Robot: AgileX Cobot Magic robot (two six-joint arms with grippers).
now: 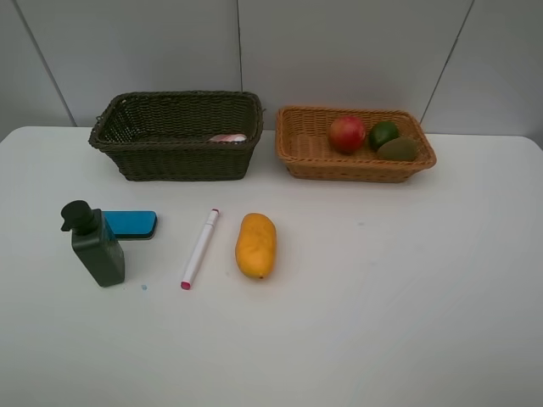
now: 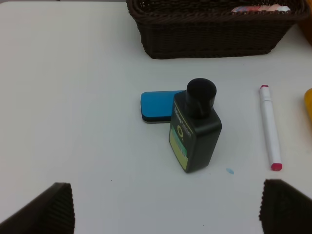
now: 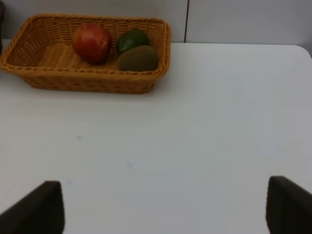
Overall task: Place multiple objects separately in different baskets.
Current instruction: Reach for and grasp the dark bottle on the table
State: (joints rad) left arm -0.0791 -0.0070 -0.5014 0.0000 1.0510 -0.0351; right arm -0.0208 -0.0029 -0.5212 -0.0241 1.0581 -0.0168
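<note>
Over the table [image 2: 73, 97], left gripper [image 2: 168, 209] wide open, empty, right gripper [image 3: 165, 207] likewise

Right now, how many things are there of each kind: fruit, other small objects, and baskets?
Fruit: 4 (mango, red fruit, lime, kiwi)
Other objects: 4 (pump bottle, eraser, marker, pinkish item)
Baskets: 2 (dark basket, tan basket)
Total: 10

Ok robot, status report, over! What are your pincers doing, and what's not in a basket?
Left pincer open, empty; right pincer same. Mango, marker, pump bottle, eraser on table, unsorted. Eraser right beside bottle, may crowd grasp.
</note>
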